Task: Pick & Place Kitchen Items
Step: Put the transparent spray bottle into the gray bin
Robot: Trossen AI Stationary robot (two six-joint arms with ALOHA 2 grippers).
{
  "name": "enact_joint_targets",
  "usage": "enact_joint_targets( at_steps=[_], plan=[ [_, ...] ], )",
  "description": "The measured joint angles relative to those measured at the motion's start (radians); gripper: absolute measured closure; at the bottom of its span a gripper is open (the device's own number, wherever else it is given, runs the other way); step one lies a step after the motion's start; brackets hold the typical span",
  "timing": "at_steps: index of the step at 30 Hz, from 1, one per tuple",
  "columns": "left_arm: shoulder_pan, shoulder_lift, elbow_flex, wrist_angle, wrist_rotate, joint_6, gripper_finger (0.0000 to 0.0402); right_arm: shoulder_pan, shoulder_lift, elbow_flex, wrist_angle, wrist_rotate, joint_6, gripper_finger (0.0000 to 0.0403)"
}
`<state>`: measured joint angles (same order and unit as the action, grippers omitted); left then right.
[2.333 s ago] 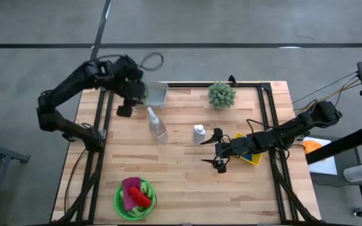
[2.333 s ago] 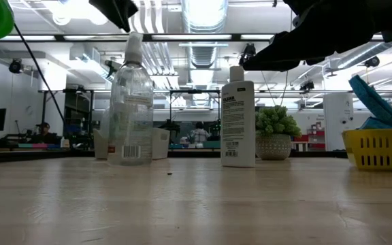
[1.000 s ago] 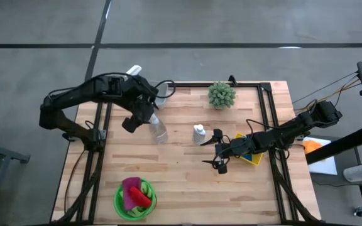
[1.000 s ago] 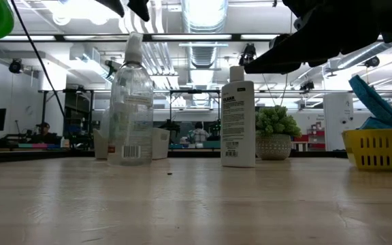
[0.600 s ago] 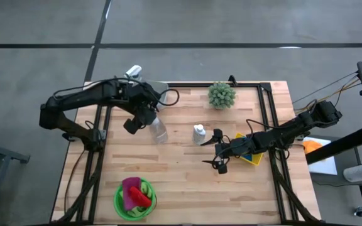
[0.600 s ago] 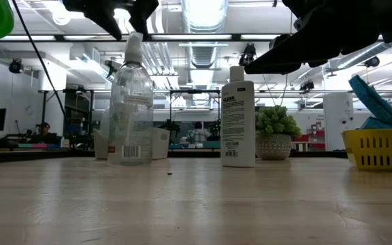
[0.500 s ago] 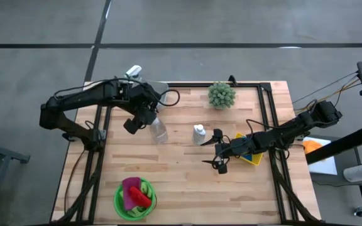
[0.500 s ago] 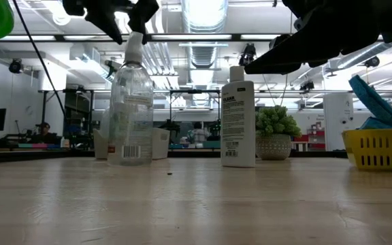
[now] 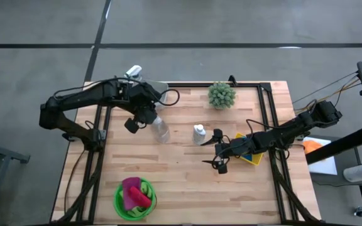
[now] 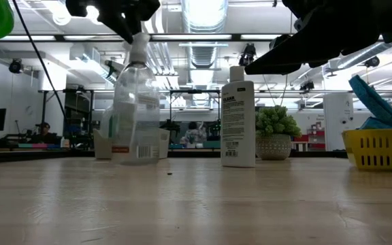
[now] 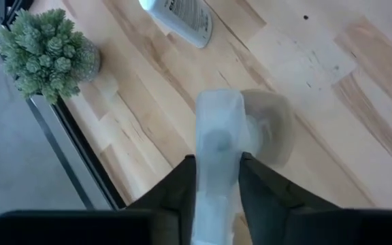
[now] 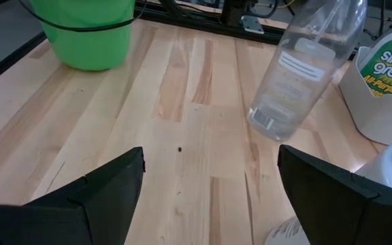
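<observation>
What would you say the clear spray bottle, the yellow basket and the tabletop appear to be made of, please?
The clear spray bottle looks like thin transparent plastic: the room shows through it, and it has a printed label. The yellow basket seems to be moulded plastic, judging by its regular lattice wall. The tabletop looks like light wood in joined planks, matt, with visible grain.

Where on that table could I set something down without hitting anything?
Bare wood lies between the green bucket and the right hand, along the near edge. It is crowded around the spray bottle, gripped by the left hand, and by the white bottle and yellow basket.
</observation>
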<state>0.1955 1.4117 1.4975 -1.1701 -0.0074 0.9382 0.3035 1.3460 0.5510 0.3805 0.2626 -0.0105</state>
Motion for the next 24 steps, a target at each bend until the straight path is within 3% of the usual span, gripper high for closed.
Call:
enact_joint_targets(
  at_steps=[6, 12, 18, 24],
  plan=[
    [0.000, -0.002, 0.003, -0.006, 0.003, -0.002, 0.0336, 0.000, 0.000, 0.000, 0.000, -0.002, 0.000, 0.0069],
    [0.000, -0.003, 0.010, -0.011, -0.012, -0.003, 0.0342, 0.000, 0.000, 0.000, 0.000, -0.002, 0.000, 0.0069],
    [0.002, -0.006, 0.013, 0.001, -0.042, -0.116, 0.0354, 0.000, 0.000, 0.000, 0.000, -0.004, 0.000, 0.0069],
    [0.002, -0.009, 0.013, -0.007, -0.031, -0.127, 0.0398, 0.000, 0.000, 0.000, 0.000, -0.024, 0.005, 0.0069]
  ],
)
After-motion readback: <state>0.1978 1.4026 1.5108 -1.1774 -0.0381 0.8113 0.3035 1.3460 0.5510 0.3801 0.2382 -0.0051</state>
